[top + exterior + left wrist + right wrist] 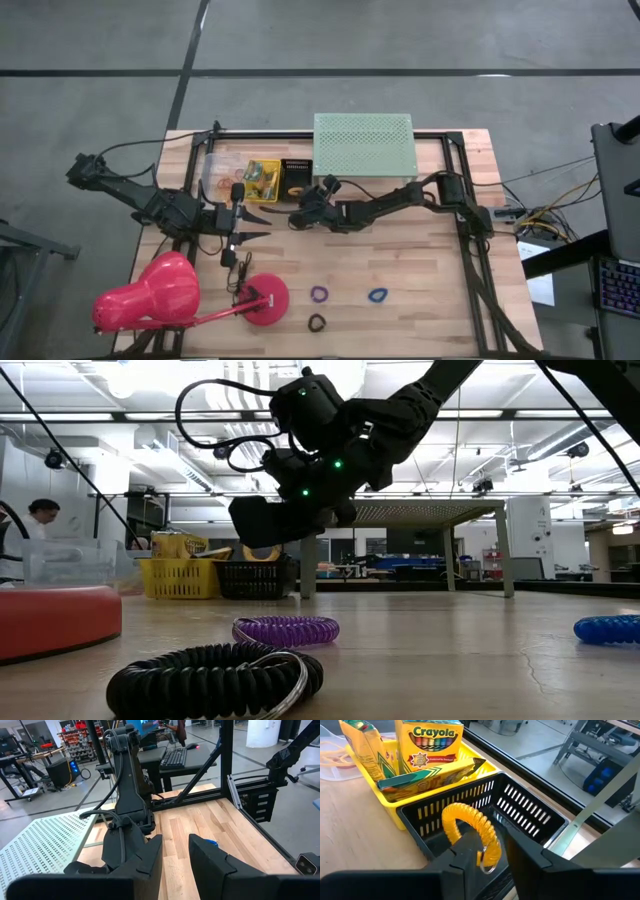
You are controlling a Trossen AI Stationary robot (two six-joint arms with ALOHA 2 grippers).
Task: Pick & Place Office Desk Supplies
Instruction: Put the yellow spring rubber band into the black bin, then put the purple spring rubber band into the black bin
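Release is the step we judge in hand: our right hand (492,851) hangs over the black basket (520,815), fingers slightly apart around the yellow coil loop (470,827). Next, we must lift clear. Just beyond sits the yellow basket (427,782) of Crayola boxes (427,742). Our left hand (243,226) waits, parted, empty.
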